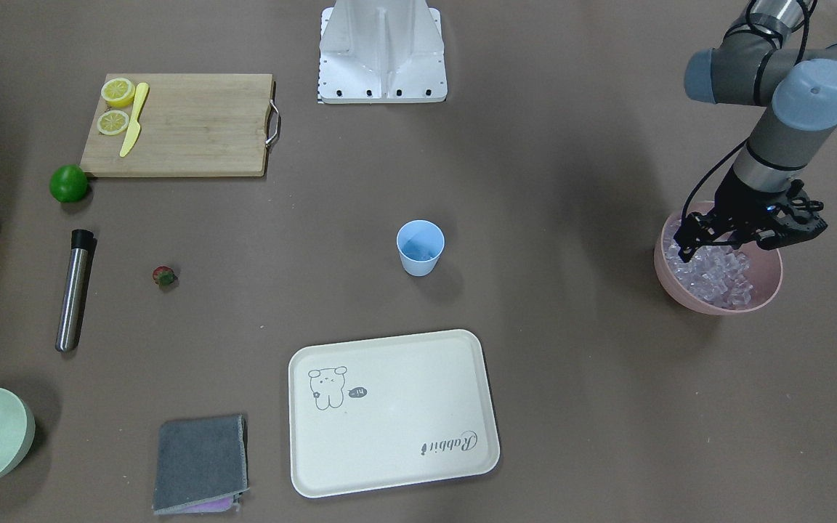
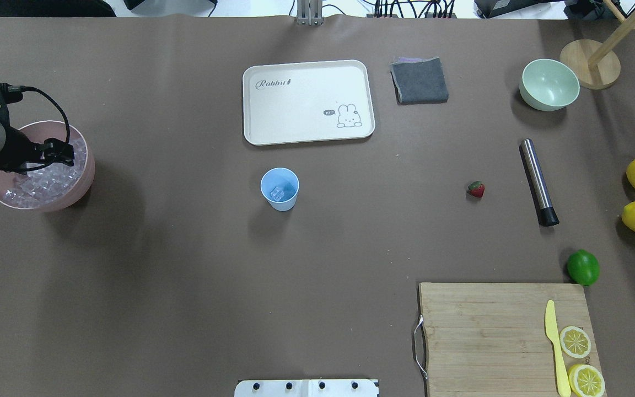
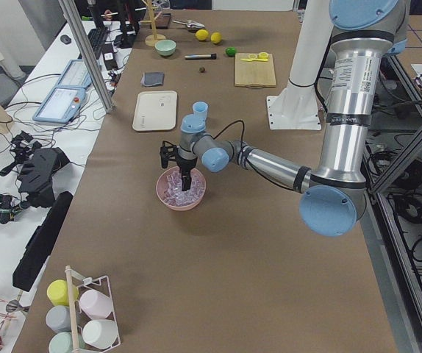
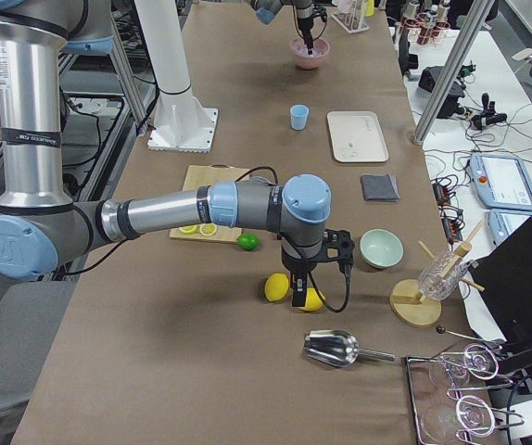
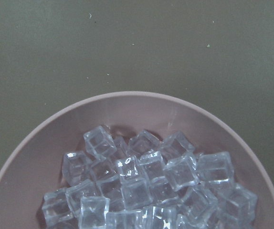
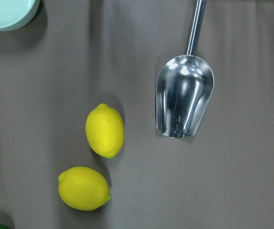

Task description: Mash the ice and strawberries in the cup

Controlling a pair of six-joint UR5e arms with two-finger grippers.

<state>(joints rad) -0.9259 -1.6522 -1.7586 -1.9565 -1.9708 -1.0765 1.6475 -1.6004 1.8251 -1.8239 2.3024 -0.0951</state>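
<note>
Table open around cup; left fingers spread above ice; right fingers unreadable.

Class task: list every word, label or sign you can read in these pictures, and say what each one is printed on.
"Rabbit": in script lettering near one corner of the cream tray.
"Hi~": in a small speech bubble beside the rabbit drawing on the same tray; it is tiny, so this reading is tentative.
Printing on a band around the right arm: too small to read.
No other text can be made out.
</note>
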